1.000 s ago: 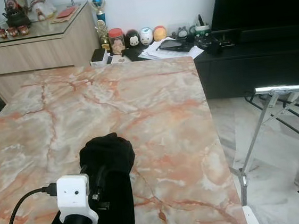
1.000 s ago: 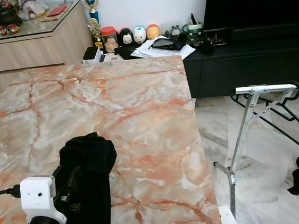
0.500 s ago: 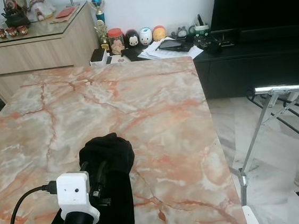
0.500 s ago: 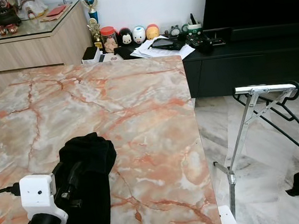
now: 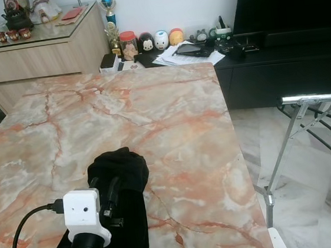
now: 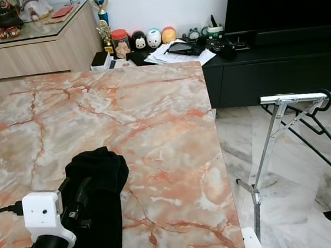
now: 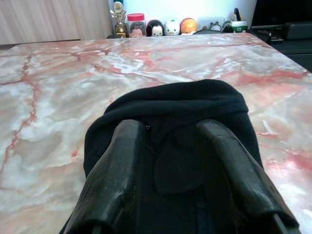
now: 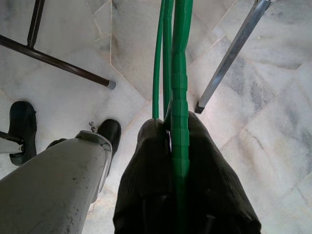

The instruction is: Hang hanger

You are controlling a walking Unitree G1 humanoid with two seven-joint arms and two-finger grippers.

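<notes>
Writing on the jar (image 5: pixel 129 44) and papers (image 5: pixel 189 54) at the far wall is too small to read, and no brand shows on the white camera block (image 5: pixel 82 213) on the left wrist. Left tool (image 7: pixel 170 161) lies low over the marble tabletop (image 5: pixel 171 123) with its two black fingers (image 7: pixel 119 165) spread fairly wide, resting on a bunched black cloth (image 5: pixel 118 170) that fills the gap between them; the pictures do not show a firm pinch on it. Right tool (image 8: pixel 178 146) points down at the pale tiled floor (image 8: pixel 273 126), its fingers pressed together on a green hanger (image 8: pixel 179 87), whose wires run out past the fingertips. Beside it in the right wrist view stand a silver robot leg (image 8: pixel 53 190) and black feet. To the right of the tabletop stands a metal rack (image 6: pixel 293 100) with a black hanger (image 6: pixel 326 131) hooked over its top bar. Against the wall sit a wooden sideboard (image 5: pixel 39 51) and a black cabinet (image 5: pixel 283 64), with small round figures (image 5: pixel 161 39) in a row between them.
</notes>
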